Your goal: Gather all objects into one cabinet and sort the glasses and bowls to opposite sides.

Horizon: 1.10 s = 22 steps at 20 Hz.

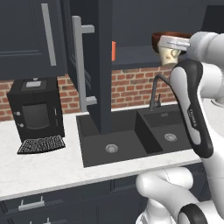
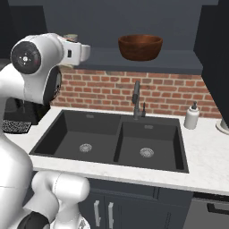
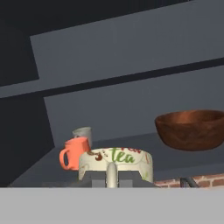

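Gripper (image 3: 112,177) raised to the lower shelf of the open wall cabinet (image 1: 103,65), with the cream patterned mug (image 3: 116,163) directly in front of the hand camera and very near; looks grasped, but the finger tips hide behind the mug, so cannot tell for sure whether clenched or released. Mug upright, opening upward, word "tea" readable on its wall.

Just beyond the mug, toward the left end of the shelf: orange mug (image 3: 74,153), handle pointing left, and behind it, touching or nearly so, the grey-green cup (image 3: 83,134). Well apart on the right end of the same shelf: brown bowl (image 3: 191,129), upright.

So, from the gripper, other cups lie ahead and slightly left, bowl lies far right. Probably the last cup being gathered; next move calls for a short push forward and left, to set the cream mug beside the orange one without knocking it, keeping away from the bowl side.
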{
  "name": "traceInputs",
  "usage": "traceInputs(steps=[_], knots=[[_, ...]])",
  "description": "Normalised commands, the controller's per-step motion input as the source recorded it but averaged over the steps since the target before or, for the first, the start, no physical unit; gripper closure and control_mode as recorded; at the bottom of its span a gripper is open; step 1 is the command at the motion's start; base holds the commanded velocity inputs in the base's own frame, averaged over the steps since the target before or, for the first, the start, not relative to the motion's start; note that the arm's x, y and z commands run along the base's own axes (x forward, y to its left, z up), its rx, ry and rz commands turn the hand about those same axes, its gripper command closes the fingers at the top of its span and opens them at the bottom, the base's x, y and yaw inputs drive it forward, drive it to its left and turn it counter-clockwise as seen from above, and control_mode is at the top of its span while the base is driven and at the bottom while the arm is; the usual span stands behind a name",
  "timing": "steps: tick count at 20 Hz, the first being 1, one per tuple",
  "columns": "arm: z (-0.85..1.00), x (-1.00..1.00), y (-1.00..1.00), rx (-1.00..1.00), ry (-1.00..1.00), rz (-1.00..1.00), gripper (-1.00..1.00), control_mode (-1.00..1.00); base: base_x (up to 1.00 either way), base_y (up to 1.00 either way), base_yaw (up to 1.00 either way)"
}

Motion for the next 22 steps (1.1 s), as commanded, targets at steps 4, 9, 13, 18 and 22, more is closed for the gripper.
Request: traceInputs(steps=[4,9,13,18,22], knots=[[-0.27,0.05,0.0,0.0,-0.26,0.06,1.0,-1.0,0.0,0.0,0.0],[-0.15,0.0,0.0,0.0,-0.25,0.1,1.0,-1.0,0.0,0.0,0.0],[0.0,0.22,0.0,0.0,0.0,0.01,1.0,-1.0,0.0,0.0,0.0],[0.06,0.5,0.0,0.0,0.04,0.0,1.0,-1.0,0.0,0.0,0.0],[0.05,0.58,0.0,0.0,0.13,0.0,1.0,-1.0,0.0,0.0,0.0]])
